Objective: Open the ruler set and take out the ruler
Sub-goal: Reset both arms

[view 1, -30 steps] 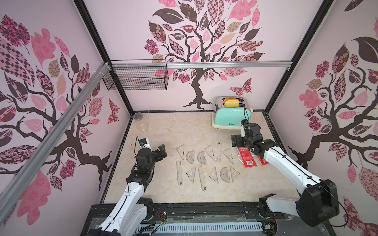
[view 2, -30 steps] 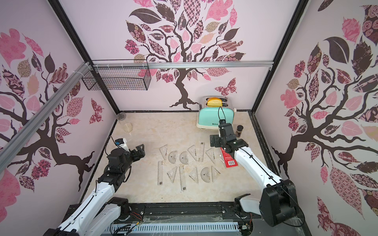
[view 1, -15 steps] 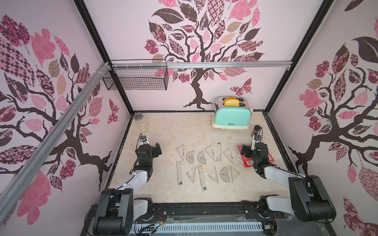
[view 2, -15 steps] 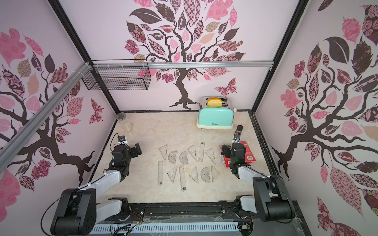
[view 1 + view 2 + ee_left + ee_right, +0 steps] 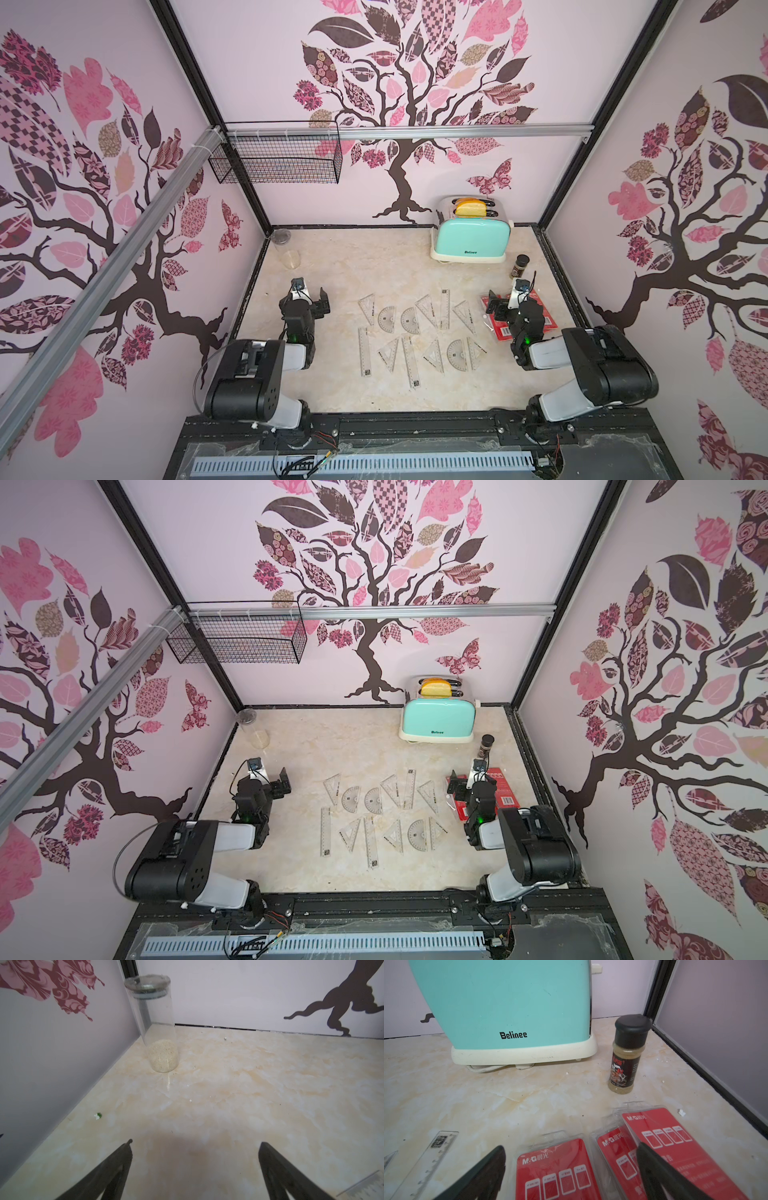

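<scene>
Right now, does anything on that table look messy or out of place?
A little. Three red ruler packs lie askew near the spice jar, two of them overlapped. White crumbs dot the tabletop, and a green-white speck sits by the side wall. The clear rulers lie in two loose rows.

Left arm (image 5: pixel 249 374): folded low by its base; left gripper (image 5: pixel 195 1144) jaws spread wide, empty. Right arm (image 5: pixel 602 365): folded likewise; right gripper (image 5: pixel 571 1148) jaws spread wide, empty.
</scene>
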`<action>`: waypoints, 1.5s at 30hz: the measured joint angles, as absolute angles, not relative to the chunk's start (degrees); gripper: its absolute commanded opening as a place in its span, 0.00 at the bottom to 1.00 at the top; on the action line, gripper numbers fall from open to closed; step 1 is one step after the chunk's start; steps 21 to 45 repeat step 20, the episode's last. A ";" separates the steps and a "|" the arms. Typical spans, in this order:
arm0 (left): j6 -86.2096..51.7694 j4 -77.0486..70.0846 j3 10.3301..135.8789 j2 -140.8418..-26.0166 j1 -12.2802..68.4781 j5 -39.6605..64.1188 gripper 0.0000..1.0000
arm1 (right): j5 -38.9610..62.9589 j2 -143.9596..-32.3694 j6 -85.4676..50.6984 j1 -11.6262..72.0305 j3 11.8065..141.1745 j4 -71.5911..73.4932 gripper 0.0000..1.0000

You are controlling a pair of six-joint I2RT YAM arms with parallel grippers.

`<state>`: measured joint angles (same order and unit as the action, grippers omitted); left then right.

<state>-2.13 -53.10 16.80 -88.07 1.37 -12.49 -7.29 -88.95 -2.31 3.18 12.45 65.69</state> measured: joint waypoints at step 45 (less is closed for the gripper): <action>-1.80 -54.30 19.33 -89.82 3.36 -19.27 0.97 | -13.69 -88.92 -4.10 3.18 14.37 66.63 0.99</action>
